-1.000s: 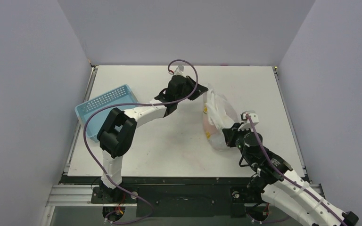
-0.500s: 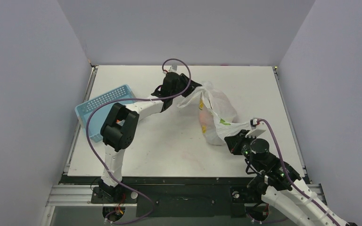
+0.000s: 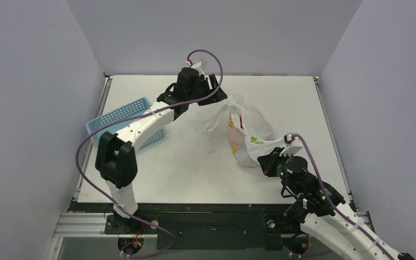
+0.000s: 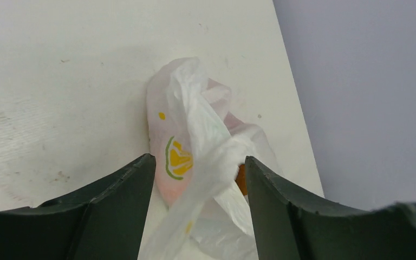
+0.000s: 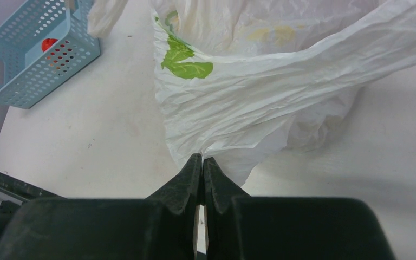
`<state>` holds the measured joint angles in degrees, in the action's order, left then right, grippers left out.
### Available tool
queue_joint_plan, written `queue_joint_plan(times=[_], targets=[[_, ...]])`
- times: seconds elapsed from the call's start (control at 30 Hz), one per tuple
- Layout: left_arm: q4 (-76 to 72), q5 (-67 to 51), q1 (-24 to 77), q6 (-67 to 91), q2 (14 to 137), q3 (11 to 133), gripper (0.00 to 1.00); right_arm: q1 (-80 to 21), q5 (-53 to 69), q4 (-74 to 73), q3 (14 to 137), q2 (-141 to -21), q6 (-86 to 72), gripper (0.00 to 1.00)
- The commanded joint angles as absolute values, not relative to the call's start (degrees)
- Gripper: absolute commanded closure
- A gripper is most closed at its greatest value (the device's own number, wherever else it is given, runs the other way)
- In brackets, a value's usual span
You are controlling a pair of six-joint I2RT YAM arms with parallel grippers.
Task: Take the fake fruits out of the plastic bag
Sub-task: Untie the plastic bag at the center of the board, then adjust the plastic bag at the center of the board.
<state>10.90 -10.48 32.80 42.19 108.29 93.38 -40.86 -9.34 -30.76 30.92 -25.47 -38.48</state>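
Only the right wrist view shows us a single red piece (image 5: 49, 44) lying in the blue perforated basket (image 5: 27, 81). It also shows the right tool (image 5: 201, 162) pinched tight on a fold of the plastic bag (image 5: 260, 92), just below its green leaf print (image 5: 187, 62). The left wrist view shows us the left tool (image 4: 197, 184) with its fingers wide apart. A twisted strand of the bag runs between them unclamped, and an orange piece (image 4: 241, 179) peeks from the bag's folds beside one finger. From above we count one bag, one basket and two arms. The bag lies right of the middle of the counter (image 3: 195, 162), and the basket sits at the counter's left edge, well apart from the bag. The counter is white and faintly scuffed, closed in by plain pale lilac walls (image 3: 32, 108) on three sides.
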Motion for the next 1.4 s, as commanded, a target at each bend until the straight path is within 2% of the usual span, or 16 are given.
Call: queue_joint_plan(times=[0.0, 0.03, 0.07, 0.17, 0.43, 0.6, 0.9, 1.0, 1.07, 1.1, 1.13, 1.17, 1.23, 1.37], targets=[[17.09, -9.35, 32.74, 29.66, 94.91, 88.00, 0.41, -40.76, -6.59, -30.27, 35.86, -27.92, -34.32, 1.00], [16.72, -9.38, 32.81, 29.50, 93.51, 86.36, 0.41, -40.77, -6.11, -30.49, 36.17, -28.95, -33.74, 1.00], [16.00, -9.71, 33.14, 29.51, 91.05, 78.39, 0.41, -40.78, -5.42, -30.58, 36.66, -29.42, -33.57, 1.00], [14.64, -9.83, 34.03, 30.33, 86.87, 78.19, 0.41, -40.70, -4.88, -30.89, 37.50, -30.99, -33.48, 1.00], [6.10, -5.23, 36.10, 34.78, 80.33, 62.63, 0.41, -40.71, -4.92, -30.83, 38.38, -31.71, -32.88, 1.00], [4.54, -1.39, 36.14, 35.94, 79.26, 58.67, 0.40, -40.65, -4.80, -30.74, 37.87, -32.18, -32.94, 0.99], [-9.94, -8.97, 35.05, 42.25, 86.51, 58.01, 0.40, -40.67, -3.72, -29.79, 37.04, -32.23, -33.43, 0.92], [-12.63, -10.59, 35.07, 43.60, 88.97, 59.83, 0.48, -40.61, -3.06, -30.40, 37.46, -32.21, -33.50, 0.81], [-11.76, -11.05, 35.05, 43.24, 90.13, 61.51, 0.58, -40.61, -3.76, -31.22, 37.86, -31.43, -34.10, 0.69], [-11.51, -11.24, 35.06, 43.07, 90.42, 61.91, 0.67, -40.65, -4.45, -31.54, 38.00, -31.09, -34.63, 0.62], [-11.01, -11.42, 35.07, 42.76, 90.70, 62.50, 0.74, -40.57, -5.62, -31.81, 38.33, -30.43, -34.94, 0.59], [-10.73, -11.42, 35.11, 42.65, 90.70, 62.67, 0.84, -40.55, -6.50, -32.78, 38.63, -30.16, -35.80, 0.54], [-9.75, -11.32, 35.08, 42.30, 90.47, 63.05, 0.97, -40.54, -11.82, -35.44, 40.10, -29.88, -37.91, 0.47], [-7.13, -11.72, 35.10, 40.97, 89.36, 63.97, 1.00, -39.89, -20.89, -40.23, 45.57, -32.85, -40.48, 0.37]])
